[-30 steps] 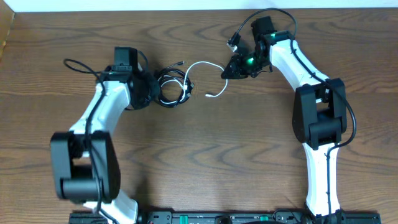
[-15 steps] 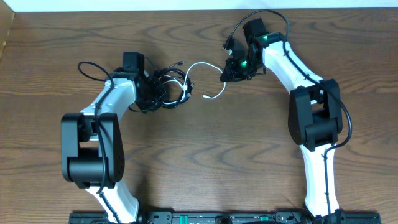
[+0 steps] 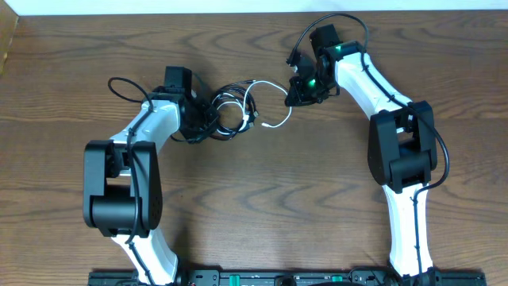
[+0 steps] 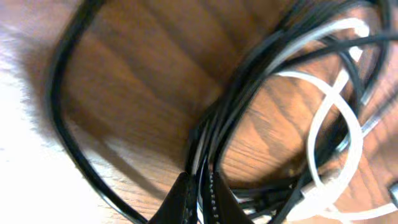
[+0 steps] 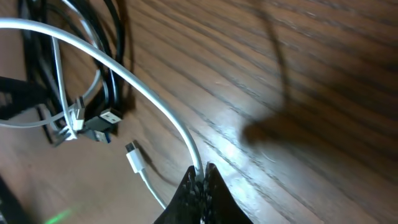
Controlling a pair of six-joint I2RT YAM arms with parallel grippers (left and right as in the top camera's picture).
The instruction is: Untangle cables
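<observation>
The black cable [image 3: 228, 121] lies coiled at mid-table, with the white cable [image 3: 272, 84] looped through it. My left gripper [image 3: 203, 119] is at the coil's left side. In the left wrist view, that gripper [image 4: 199, 186] is shut on a bundle of black cable [image 4: 214, 134] strands, and a white loop [image 4: 339, 124] crosses at the right. My right gripper [image 3: 292, 95], seen in its own wrist view [image 5: 200, 175], is shut on the white cable [image 5: 143, 93], which arcs back to the coil [image 5: 112, 43]. A white end plug [image 5: 133, 155] lies loose on the wood.
A black USB plug [image 5: 107, 122] sticks out of the coil beside a small white connector [image 5: 76, 118]. The left arm's own thicker black wire [image 3: 123, 86] loops over the wood to its left. The table's far edge [image 3: 238, 11] runs close behind the right arm.
My left gripper slid right to the coil and shut on black strands. The coil shifted right and the white cable's arc tightened. The right gripper barely moved, still shut on the white cable.
</observation>
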